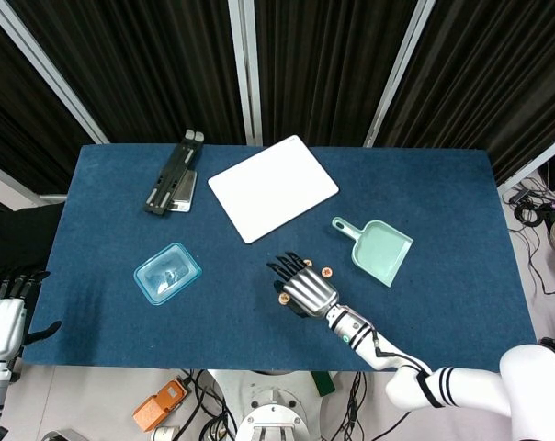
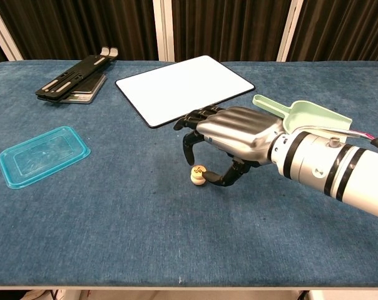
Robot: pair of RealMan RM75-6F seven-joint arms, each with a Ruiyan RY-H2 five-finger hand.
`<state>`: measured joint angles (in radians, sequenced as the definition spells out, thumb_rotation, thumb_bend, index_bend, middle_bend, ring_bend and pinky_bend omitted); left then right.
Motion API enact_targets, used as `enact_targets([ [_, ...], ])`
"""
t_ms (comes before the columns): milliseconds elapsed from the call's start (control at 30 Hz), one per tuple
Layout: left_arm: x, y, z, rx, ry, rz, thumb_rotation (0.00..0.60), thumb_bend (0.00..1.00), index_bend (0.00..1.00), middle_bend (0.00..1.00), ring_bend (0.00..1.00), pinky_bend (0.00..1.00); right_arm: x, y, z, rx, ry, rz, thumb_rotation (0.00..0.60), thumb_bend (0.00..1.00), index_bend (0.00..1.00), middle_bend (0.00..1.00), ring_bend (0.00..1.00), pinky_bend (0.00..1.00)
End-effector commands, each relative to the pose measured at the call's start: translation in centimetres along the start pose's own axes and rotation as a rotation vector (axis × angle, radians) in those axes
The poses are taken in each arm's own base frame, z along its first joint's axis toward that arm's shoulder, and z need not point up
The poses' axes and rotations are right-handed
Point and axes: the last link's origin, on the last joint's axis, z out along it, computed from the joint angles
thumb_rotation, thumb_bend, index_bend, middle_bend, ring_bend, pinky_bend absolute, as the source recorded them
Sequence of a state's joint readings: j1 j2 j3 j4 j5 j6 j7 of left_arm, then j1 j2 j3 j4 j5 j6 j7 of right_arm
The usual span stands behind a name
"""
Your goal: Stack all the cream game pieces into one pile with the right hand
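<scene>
Two cream game pieces sit as a small pile on the blue table, the upper one slightly tilted; the pile also shows in the head view, just left of my right hand. My right hand arches over the pile, thumb tip against the side of the top piece, the index finger reaching down just left of it. Another cream piece lies just right of the right hand in the head view and is hidden in the chest view. My left hand hangs off the table's left edge, fingers apart, holding nothing.
A white board lies behind the right hand, a mint dustpan to its right. A clear blue lid lies at the left, with a black folding stand at the back left.
</scene>
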<state>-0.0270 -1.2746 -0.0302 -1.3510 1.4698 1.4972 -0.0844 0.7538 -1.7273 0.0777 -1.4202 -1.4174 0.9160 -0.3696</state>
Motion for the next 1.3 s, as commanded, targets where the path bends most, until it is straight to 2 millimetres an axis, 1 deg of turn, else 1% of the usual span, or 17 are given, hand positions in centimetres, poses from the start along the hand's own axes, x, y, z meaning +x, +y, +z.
enact_targets([
  [33, 0.0, 0.0, 0.0, 0.000, 0.002, -0.001, 0.600, 0.07, 0.20, 0.14, 0.08, 0.00, 0.2, 0.0, -0.1, -0.001, 0.012, 0.002, 0.600, 0.55, 0.46, 0.15, 0.00, 0.02],
  [100, 0.0, 0.0, 0.0, 0.000, 0.001, -0.002, 0.600, 0.07, 0.20, 0.14, 0.08, 0.00, 0.6, 0.3, -0.2, -0.010, 0.028, 0.008, 0.600, 0.55, 0.45, 0.15, 0.00, 0.02],
  [167, 0.0, 0.0, 0.0, 0.000, 0.001, -0.002, 0.600, 0.07, 0.20, 0.14, 0.08, 0.00, 1.0, 1.0, -0.5, -0.031, 0.043, 0.005, 0.600, 0.55, 0.45, 0.15, 0.00, 0.02],
  [267, 0.0, -0.1, -0.1, 0.000, 0.001, -0.004, 0.600, 0.07, 0.20, 0.14, 0.08, 0.00, 1.5, 3.2, -1.0, -0.102, 0.054, -0.018, 0.600, 0.54, 0.44, 0.15, 0.00, 0.02],
  [333, -0.1, -0.1, -0.1, 0.001, 0.000, -0.005, 0.600, 0.07, 0.20, 0.14, 0.08, 0.00, 1.6, 4.5, -1.4, -0.146, 0.051, -0.031, 0.600, 0.51, 0.43, 0.15, 0.00, 0.02],
  [400, -0.1, -0.1, -0.1, 0.001, -0.002, -0.004, 0.600, 0.07, 0.20, 0.14, 0.08, 0.00, 1.4, 6.0, -1.8, -0.203, 0.038, -0.038, 0.600, 0.47, 0.43, 0.15, 0.00, 0.02],
  [467, -0.2, -0.1, 0.0, -0.001, -0.004, -0.003, 0.600, 0.07, 0.20, 0.14, 0.08, 0.00, 1.0, 7.2, -2.1, -0.249, 0.020, -0.042, 0.600, 0.45, 0.43, 0.15, 0.00, 0.02],
  [567, -0.1, 0.0, 0.1, -0.005, -0.003, -0.002, 0.600, 0.07, 0.20, 0.14, 0.08, 0.00, 0.5, 8.0, -2.3, -0.283, -0.005, -0.038, 0.600, 0.44, 0.43, 0.15, 0.00, 0.02],
  [767, 0.0, 0.1, 0.1, -0.008, 0.000, 0.001, 0.600, 0.07, 0.20, 0.14, 0.08, 0.00, -0.2, 8.3, -2.3, -0.294, -0.028, -0.032, 0.600, 0.44, 0.45, 0.15, 0.00, 0.02],
  [933, 0.0, 0.1, 0.0, -0.004, -0.003, 0.002, 0.600, 0.07, 0.20, 0.14, 0.08, 0.00, -0.7, 8.2, -1.9, -0.286, -0.044, -0.027, 0.600, 0.44, 0.47, 0.15, 0.00, 0.02],
  [1300, -0.1, 0.0, 0.0, 0.000, -0.004, 0.003, 0.600, 0.07, 0.20, 0.14, 0.08, 0.00, -1.1, 8.0, -1.5, -0.274, -0.054, -0.020, 0.600, 0.44, 0.48, 0.15, 0.00, 0.02],
])
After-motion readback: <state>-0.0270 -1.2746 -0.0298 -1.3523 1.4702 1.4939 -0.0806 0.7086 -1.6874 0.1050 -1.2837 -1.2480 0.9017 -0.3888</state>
